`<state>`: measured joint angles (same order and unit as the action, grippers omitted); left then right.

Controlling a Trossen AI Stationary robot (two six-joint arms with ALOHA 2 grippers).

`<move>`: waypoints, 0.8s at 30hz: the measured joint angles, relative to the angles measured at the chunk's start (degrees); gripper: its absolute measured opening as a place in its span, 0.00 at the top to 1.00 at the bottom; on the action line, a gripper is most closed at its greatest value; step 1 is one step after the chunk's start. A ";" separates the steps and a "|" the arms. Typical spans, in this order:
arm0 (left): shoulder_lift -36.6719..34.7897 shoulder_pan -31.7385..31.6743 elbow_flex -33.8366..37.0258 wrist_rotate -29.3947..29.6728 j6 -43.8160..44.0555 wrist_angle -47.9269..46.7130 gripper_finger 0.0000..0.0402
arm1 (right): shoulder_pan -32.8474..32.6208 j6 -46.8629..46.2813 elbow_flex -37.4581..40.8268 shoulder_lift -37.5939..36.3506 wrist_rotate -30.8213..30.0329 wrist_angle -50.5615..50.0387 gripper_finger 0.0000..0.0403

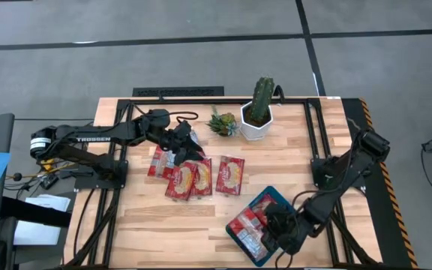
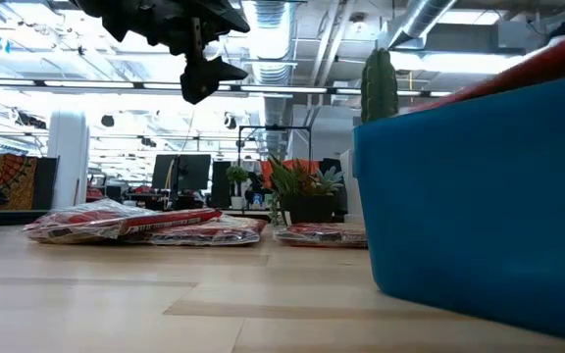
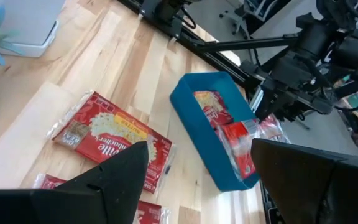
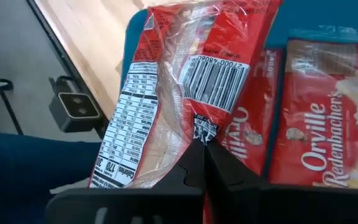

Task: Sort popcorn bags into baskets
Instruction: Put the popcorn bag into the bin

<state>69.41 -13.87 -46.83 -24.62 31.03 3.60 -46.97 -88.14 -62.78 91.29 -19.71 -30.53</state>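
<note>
Several red popcorn bags lie flat on the table (image 1: pixel 201 177), also seen in the low view (image 2: pixel 126 224); one shows in the left wrist view (image 3: pixel 110 134). My left gripper (image 1: pixel 192 146) hangs open above them, raised clear (image 2: pixel 202 71), with nothing between its fingers (image 3: pixel 197 152). The teal-blue tray (image 1: pixel 272 196) stands near the table's near edge with bags lying in it (image 1: pixel 247 221). My right gripper (image 1: pixel 278 225) is over the tray, shut on one more bag (image 4: pixel 185 81). My right gripper pinches a bag between its two shut fingers at a crinkled bit of the clear wrapper just below the barcode (image 4: pixel 204 132), on the bag's printed back. The bag sits tilted in the tray, above the other bags, one end reaching over the tray's rim (image 3: pixel 244 146).
A white hexagonal pot with a tall cactus (image 1: pixel 258 112) and a small spiky green plant (image 1: pixel 222 124) stand near the table's far edge. A black frame (image 1: pixel 306 135) runs along the table's sides. Bare wood lies between the bags and the tray (image 1: pixel 163 225).
</note>
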 joint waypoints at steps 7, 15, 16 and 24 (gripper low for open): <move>0.00 0.00 0.00 0.60 0.02 -0.13 0.32 | -0.87 4.37 0.00 -0.02 0.99 -1.04 0.96; 0.00 0.00 0.00 1.93 0.07 -0.31 0.32 | 0.91 9.02 0.31 -0.02 4.26 -1.21 0.91; 0.00 0.00 0.00 2.01 0.07 -0.31 0.32 | 1.12 9.05 0.31 -0.02 4.41 -1.46 0.90; 0.02 0.00 0.00 2.99 0.07 -0.31 0.32 | 3.23 11.15 0.31 -0.04 6.54 -1.33 0.79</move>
<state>69.43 -13.87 -46.83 -21.63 31.09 3.29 -43.74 -76.99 -62.48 91.24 -13.17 -31.86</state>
